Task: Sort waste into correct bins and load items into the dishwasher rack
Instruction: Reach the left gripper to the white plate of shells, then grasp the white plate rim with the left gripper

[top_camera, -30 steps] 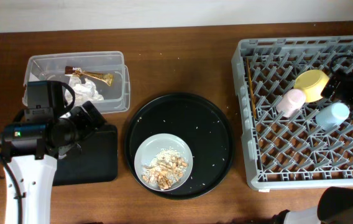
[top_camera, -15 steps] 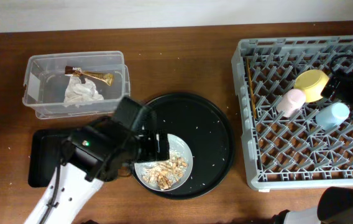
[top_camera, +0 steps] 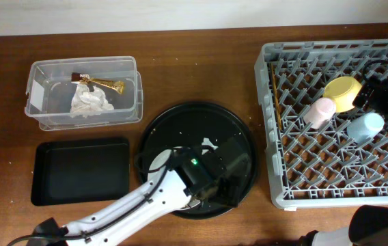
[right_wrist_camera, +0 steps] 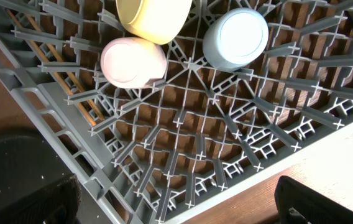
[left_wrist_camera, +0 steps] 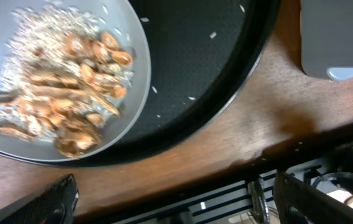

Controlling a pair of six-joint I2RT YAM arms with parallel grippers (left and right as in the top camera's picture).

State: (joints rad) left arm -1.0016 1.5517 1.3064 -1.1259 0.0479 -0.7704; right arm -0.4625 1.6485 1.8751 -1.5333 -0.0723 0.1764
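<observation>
Soft, even light falls from above in the overhead view, bright enough that the brown wooden table [top_camera: 201, 68] carries a mild sheen and things cast only faint, short shadows. The clear plastic rectangular tub [top_camera: 131, 63] catches pale highlights along its rim; the large round black tray [top_camera: 238, 133] swallows light and hides detail. The left wrist view is smeared: the rice and brown chunks [left_wrist_camera: 71, 87] on the round pale grey plate [left_wrist_camera: 130, 28] look streaked and soft, with a glare patch on the table edge. The right wrist view is sharp: the grey plastic dishwasher rack [right_wrist_camera: 226, 155] is crisp and the pink cup [right_wrist_camera: 133, 60] nearly washed out, while the fingers [right_wrist_camera: 325, 202] of the right gripper [right_wrist_camera: 176, 205] are dark and blurred.
</observation>
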